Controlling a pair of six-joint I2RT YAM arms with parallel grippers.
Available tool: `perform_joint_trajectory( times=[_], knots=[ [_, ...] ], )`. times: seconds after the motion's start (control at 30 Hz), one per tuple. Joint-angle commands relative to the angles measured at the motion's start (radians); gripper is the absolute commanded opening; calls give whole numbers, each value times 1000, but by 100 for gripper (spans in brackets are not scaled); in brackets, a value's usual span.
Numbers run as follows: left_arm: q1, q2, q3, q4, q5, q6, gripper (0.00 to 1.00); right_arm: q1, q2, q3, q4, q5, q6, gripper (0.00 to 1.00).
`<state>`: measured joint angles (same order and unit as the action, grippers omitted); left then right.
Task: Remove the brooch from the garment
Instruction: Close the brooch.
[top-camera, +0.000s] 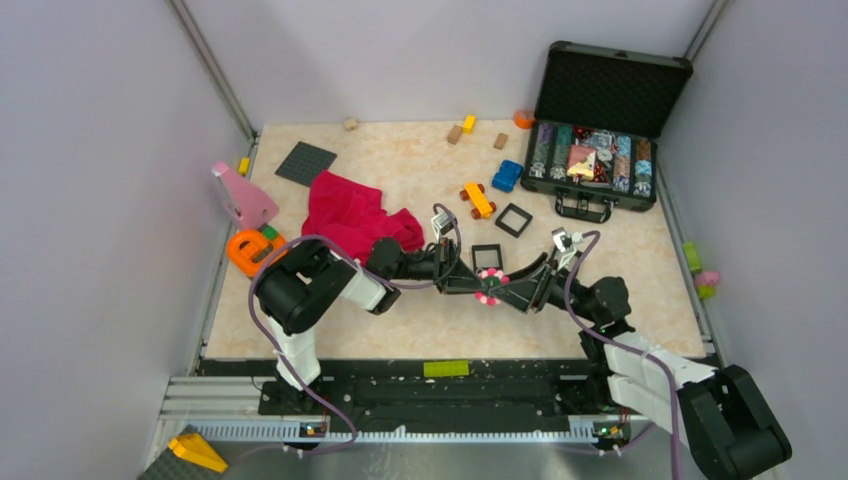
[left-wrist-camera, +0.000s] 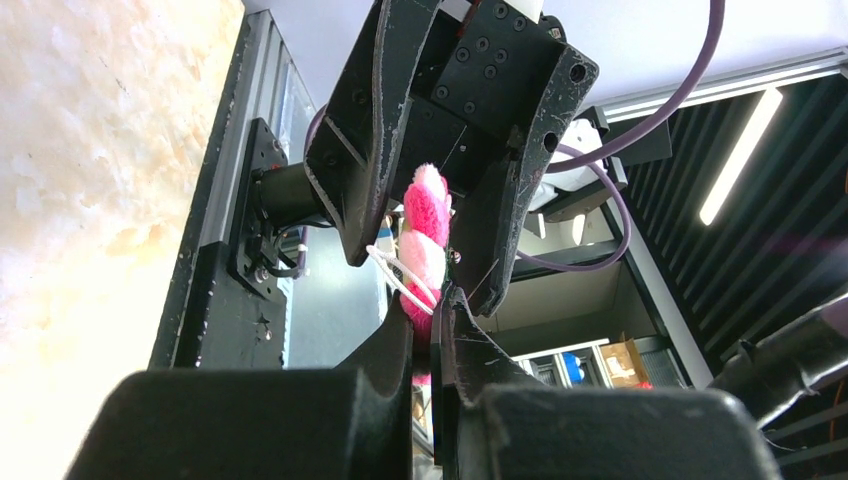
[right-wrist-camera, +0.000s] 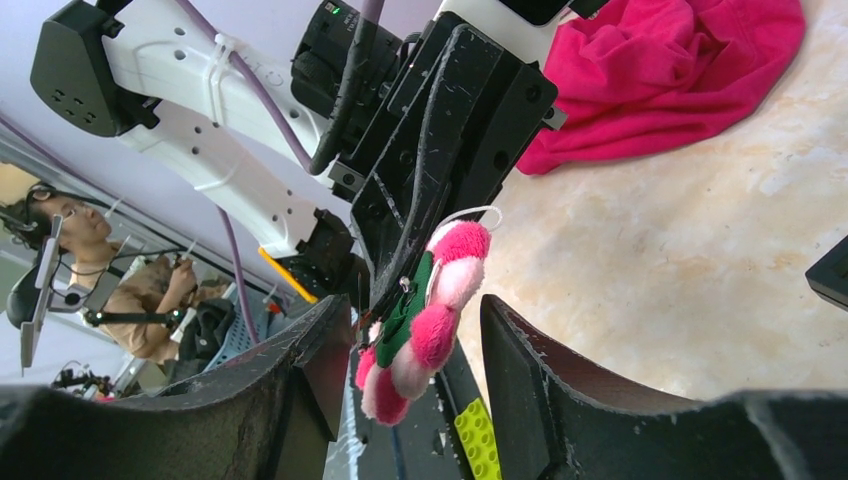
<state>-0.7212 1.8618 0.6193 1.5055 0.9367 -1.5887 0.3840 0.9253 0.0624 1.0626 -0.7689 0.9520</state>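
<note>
- Garment (top-camera: 355, 215): crumpled on the table (top-camera: 400, 320), left and farther back.
- Left gripper (top-camera: 474, 284): jaws pinched tight on the brooch (top-camera: 489, 287), mid-table, apart from the garment.
- Right gripper (top-camera: 508, 291): jaws partly open, flanking the brooch.

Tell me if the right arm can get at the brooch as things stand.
Probably yes: the left gripper holds the brooch pinched, and the right gripper is open, its fingers flanking the brooch on both sides with nothing in between.
</note>
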Motion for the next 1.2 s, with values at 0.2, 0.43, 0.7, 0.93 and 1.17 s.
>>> perform_joint_trajectory(
  times=[0.2, 0.43, 0.7, 0.93, 1.17],
  knots=[
    [-6, -36, 14, 53, 14, 47, 0, 9, 7, 40, 40, 1, -1, 46],
    [-8, -43, 14, 40, 14, 59, 0, 9, 6, 37, 31, 2, -2, 43],
    [-16, -73, 16, -27, 17, 113, 0, 10, 3, 29, 29, -4, -2, 38],
    [-20, -93, 22, -55, 22, 130, 0, 9, -8, 23, 24, -9, 1, 32],
    [-23, -97, 24, -51, 25, 128, 0, 9, -12, 18, 27, -13, 4, 28]
  ],
)
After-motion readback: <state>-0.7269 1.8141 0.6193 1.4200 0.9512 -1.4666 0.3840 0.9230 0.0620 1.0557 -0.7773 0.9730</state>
